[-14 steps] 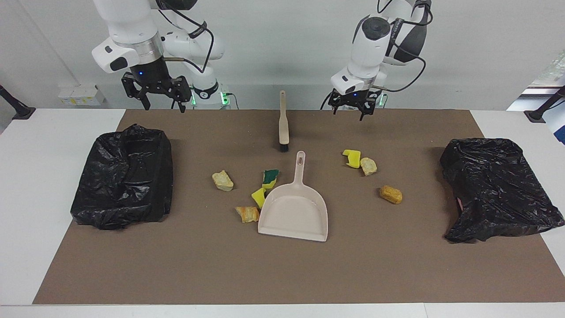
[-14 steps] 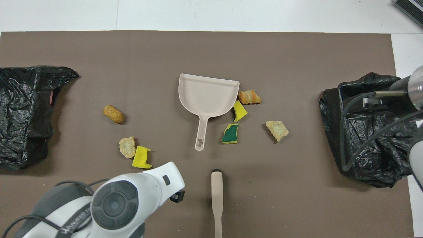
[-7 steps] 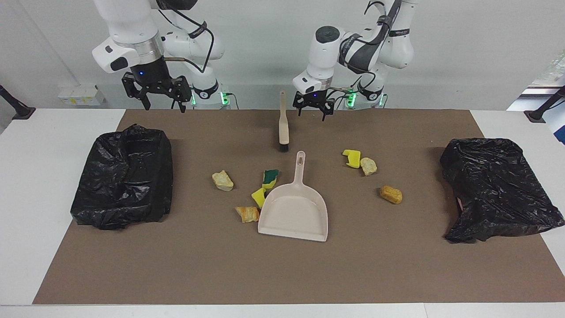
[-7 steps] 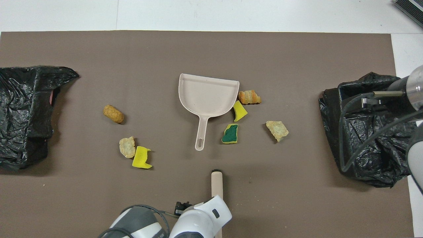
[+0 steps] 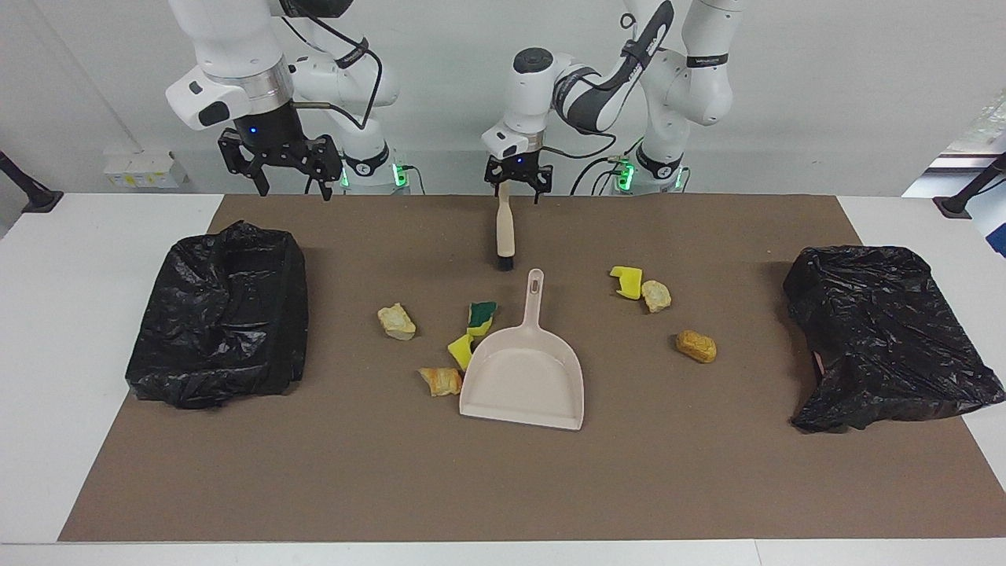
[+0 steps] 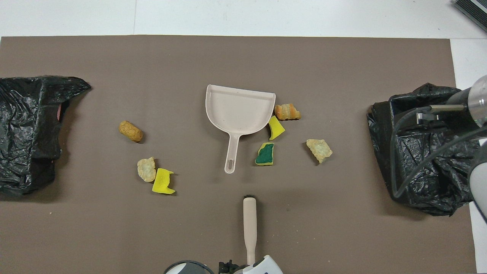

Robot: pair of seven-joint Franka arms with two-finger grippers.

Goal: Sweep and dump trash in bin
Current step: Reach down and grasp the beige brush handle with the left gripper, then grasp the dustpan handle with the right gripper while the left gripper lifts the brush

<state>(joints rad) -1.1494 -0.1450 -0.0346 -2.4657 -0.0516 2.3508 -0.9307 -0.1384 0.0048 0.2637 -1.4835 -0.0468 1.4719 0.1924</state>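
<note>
7 scraps of trash [image 5: 471,318] lie loose on the brown mat, none in a bin. 4 sit toward the right arm's end: a green-backed sponge [image 6: 265,154], a yellow piece [image 6: 276,128] touching the dustpan [image 6: 237,110], a golden crust [image 6: 287,112] and a pale chunk [image 6: 320,149]. Toward the left arm's end lie a yellow sponge [image 6: 163,181] touching a beige chunk [image 6: 146,169], and a brown lump [image 6: 131,131] apart.
</note>
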